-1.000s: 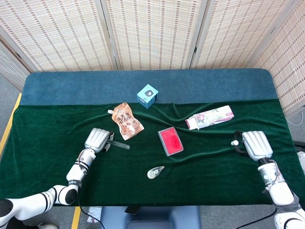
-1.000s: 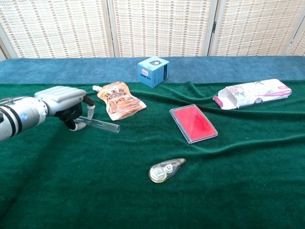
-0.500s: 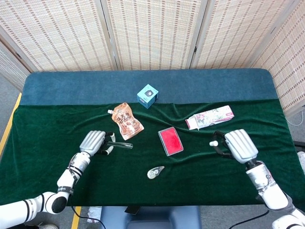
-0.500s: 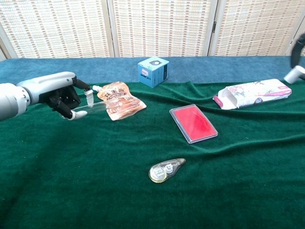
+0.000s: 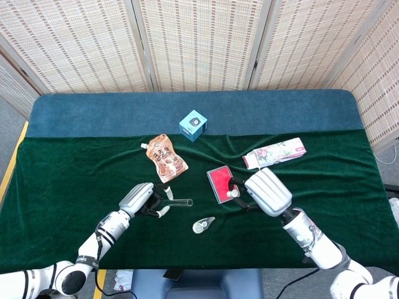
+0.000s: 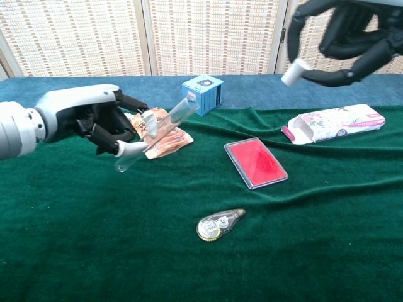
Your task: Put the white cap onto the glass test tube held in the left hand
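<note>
Green-clothed table point(image 5: 75, 174) bearing blue box point(image 5: 192, 124), orange pouch point(image 5: 166, 158), red case point(image 5: 219, 180), floral carton point(image 5: 275, 153), tape dispenser point(image 5: 203, 225).

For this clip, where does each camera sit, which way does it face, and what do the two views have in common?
Head view: high above the table's near edge, looking steeply down on the green cloth; both forearms show, the left hand holding the glass test tube, the right hand holding the white cap.
Chest view: low at the near edge, facing across the table to the woven screens; left hand and part of the right hand show.
Shared: tube, cap, blue box, red case.
</note>
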`<action>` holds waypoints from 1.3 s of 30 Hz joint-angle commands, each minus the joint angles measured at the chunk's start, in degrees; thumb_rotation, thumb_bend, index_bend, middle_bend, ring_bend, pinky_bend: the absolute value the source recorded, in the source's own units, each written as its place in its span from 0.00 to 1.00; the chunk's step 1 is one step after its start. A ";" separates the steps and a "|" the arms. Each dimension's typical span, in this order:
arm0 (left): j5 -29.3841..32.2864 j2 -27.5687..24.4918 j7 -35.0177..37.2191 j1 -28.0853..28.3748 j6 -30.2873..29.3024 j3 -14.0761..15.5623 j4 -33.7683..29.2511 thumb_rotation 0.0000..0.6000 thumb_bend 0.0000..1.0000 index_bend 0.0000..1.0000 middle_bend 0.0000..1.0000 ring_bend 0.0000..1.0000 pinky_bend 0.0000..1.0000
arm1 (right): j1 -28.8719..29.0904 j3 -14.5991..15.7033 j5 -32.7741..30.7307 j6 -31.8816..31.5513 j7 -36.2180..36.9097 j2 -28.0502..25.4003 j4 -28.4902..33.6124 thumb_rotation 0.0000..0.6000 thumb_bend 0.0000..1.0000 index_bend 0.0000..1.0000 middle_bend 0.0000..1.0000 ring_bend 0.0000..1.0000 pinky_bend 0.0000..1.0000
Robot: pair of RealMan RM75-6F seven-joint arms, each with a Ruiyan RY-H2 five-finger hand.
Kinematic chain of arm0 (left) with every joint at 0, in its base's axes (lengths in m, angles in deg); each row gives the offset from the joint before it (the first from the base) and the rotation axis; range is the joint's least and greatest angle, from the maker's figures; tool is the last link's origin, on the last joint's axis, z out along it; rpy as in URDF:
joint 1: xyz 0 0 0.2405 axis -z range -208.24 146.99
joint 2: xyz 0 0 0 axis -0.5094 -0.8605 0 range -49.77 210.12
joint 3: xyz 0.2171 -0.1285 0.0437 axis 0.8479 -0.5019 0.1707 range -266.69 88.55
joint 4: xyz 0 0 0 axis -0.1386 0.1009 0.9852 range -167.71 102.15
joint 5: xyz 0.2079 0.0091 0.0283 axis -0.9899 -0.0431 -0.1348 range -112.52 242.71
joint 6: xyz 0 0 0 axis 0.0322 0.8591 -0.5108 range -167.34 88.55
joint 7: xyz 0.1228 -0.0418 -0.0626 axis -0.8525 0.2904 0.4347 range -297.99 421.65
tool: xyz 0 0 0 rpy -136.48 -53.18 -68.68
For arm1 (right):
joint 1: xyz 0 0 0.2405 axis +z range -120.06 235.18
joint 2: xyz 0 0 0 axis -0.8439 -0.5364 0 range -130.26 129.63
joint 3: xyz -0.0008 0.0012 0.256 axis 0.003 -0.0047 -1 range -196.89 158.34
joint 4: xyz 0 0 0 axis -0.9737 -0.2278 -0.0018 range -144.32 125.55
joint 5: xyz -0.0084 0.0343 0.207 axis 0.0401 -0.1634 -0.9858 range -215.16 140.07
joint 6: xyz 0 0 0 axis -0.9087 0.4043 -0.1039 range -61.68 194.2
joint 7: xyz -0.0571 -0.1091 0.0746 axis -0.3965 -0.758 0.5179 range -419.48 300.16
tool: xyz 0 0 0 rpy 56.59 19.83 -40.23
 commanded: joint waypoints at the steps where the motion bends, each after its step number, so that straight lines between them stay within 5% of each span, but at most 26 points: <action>1: 1.41 0.62 0.92 0.89 1.07 -0.45 -0.92 1.00 0.51 0.69 0.93 0.83 0.79 | 1.21 -0.61 -0.46 0.76 -1.53 1.20 1.24 0.97 0.62 0.76 1.00 1.00 1.00; 39: 6.27 4.57 -0.75 4.30 0.16 0.71 -0.15 1.00 0.51 0.70 0.93 0.83 0.79 | 4.54 1.74 -2.07 2.81 -4.57 4.63 2.23 0.98 0.62 0.76 1.00 1.00 1.00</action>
